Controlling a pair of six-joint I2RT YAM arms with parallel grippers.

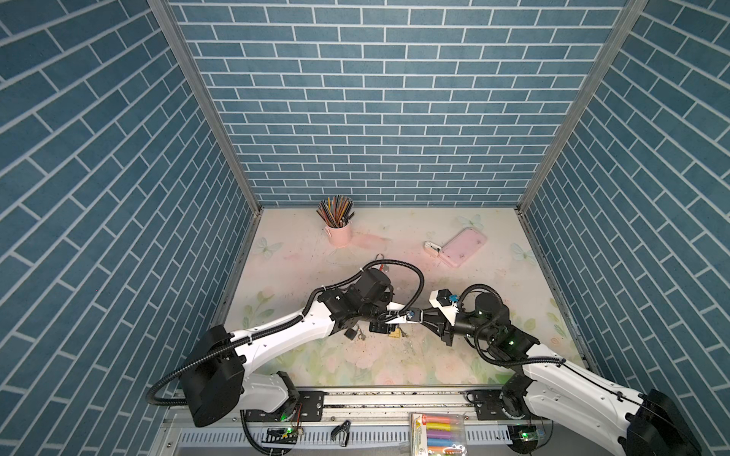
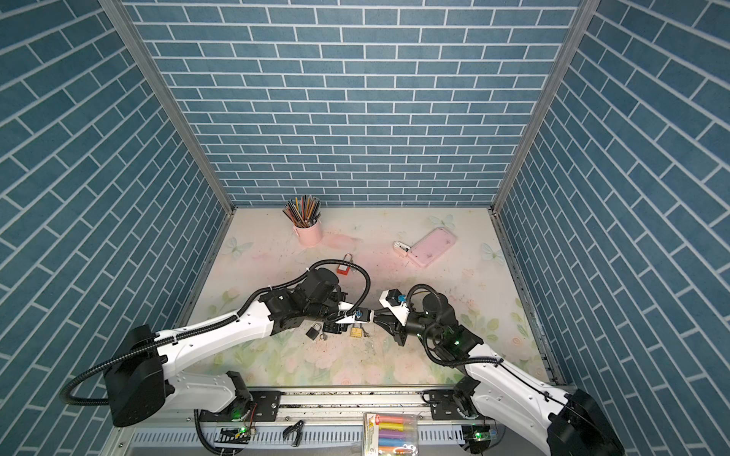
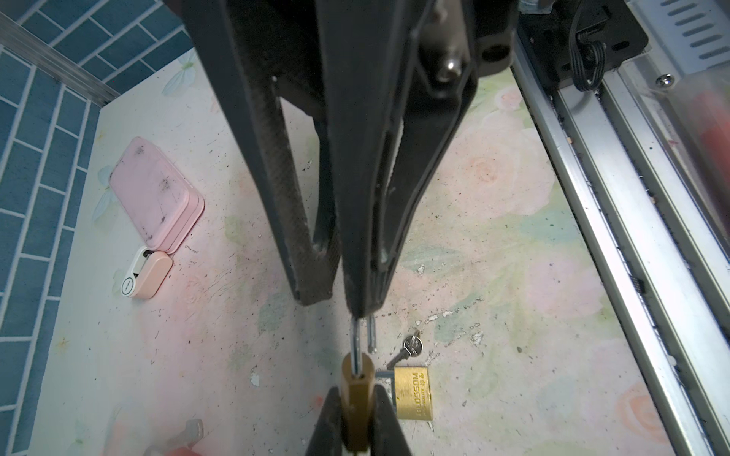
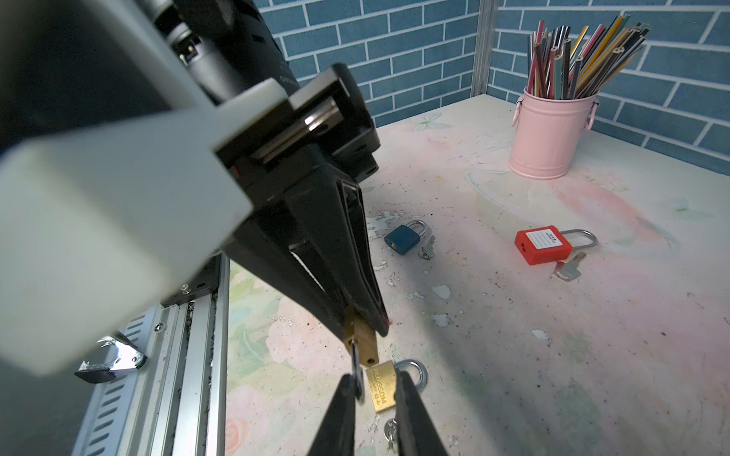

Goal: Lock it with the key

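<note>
Both arms stretch in from the front rail and meet tip to tip, low over the front middle of the table, as you can see in both top views. The left gripper is clamped on the body of the held brass padlock, which it carries above the table. The shackle of this padlock stands open and points at the right gripper. The right jaws stand narrowly apart around the shackle, which lies against one finger with a gap to the other.

Below the grippers you will find a second brass padlock, flat on the table and stamped BLOSSOM. The smaller print under that word cannot be read. A small key lies just beside it.

Further back lie a blue padlock and a red padlock. The print on the red one's white label is too small to read.
</note>
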